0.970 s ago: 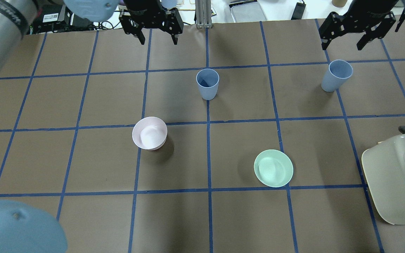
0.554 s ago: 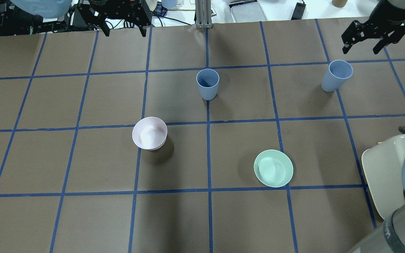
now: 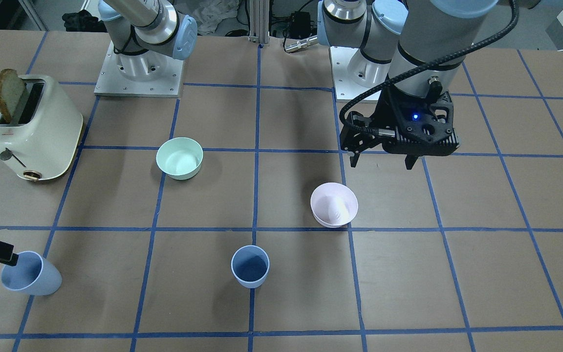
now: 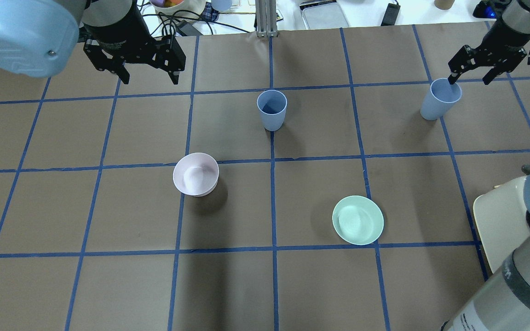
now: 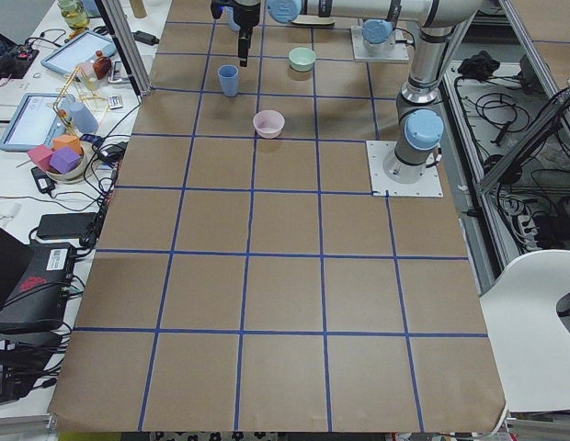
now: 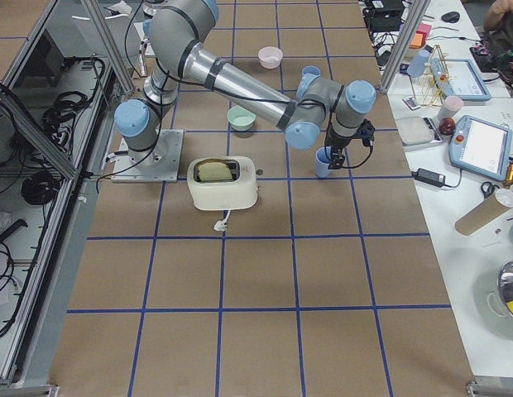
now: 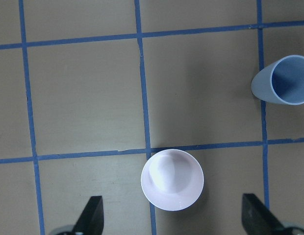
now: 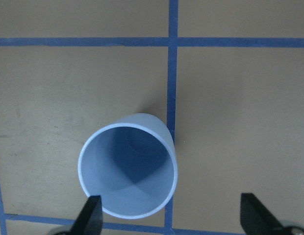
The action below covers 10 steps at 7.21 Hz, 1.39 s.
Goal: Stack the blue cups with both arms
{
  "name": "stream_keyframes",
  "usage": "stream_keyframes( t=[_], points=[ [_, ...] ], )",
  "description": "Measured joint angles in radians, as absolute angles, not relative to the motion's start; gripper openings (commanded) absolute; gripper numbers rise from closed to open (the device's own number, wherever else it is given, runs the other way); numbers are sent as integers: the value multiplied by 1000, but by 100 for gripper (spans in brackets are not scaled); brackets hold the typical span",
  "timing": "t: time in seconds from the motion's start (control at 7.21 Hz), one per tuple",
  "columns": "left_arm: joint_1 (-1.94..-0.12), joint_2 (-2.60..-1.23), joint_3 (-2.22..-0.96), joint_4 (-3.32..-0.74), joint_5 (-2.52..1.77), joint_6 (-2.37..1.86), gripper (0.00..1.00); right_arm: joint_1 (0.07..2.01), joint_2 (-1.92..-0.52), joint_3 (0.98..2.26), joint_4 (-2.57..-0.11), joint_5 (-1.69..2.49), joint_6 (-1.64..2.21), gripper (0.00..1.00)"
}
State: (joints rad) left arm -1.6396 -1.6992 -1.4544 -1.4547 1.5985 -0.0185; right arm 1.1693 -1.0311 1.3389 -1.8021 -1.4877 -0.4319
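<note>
Left gripper (image 4: 150, 79) now sits farther left and nearer the robot; right gripper (image 4: 469, 80) now sits lower, one jaw at the right cup's (image 4: 436, 105) rim.

On the desk (image 4: 108, 211), central cup (image 4: 272, 111) stands midway; right cup (image 4: 439, 100) far right, under the right end effector (image 4: 469, 81); left bowl (image 4: 196, 174) and right bowl (image 4: 358, 220) nearer the robot; toaster (image 4: 497, 223) rightmost.

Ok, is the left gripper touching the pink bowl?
Apart. In the left wrist view bare table shows between the pink bowl and each finger of the left gripper.
</note>
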Motion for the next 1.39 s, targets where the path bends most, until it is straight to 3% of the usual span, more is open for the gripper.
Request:
stream_keyframes(
  t=[0.14, 0.28, 0.42, 0.83, 1.11, 1.39],
  points=[
    [-1638, -1693, -1459, -1454, 1598, -18, 100, 1162, -1013, 1343, -1813, -1488, -434, 99],
    [-1637, -1690, -1459, -1454, 1600, -18, 100, 1155, -991, 1344, -1824, -1487, -435, 91],
    [-1637, -1688, -1458, -1454, 1600, -18, 100, 1152, -973, 1345, -1830, -1487, -434, 76],
    [-1636, -1686, -1455, -1454, 1600, -18, 100, 1151, -947, 1345, -1832, -1485, -431, 13],
    [-1636, -1686, -1454, -1454, 1600, -18, 100, 1153, -948, 1336, -1831, -1485, -429, 0],
    [-1635, -1683, -1454, -1454, 1601, -18, 100, 1157, -966, 1332, -1830, -1486, -429, 0]
  ],
)
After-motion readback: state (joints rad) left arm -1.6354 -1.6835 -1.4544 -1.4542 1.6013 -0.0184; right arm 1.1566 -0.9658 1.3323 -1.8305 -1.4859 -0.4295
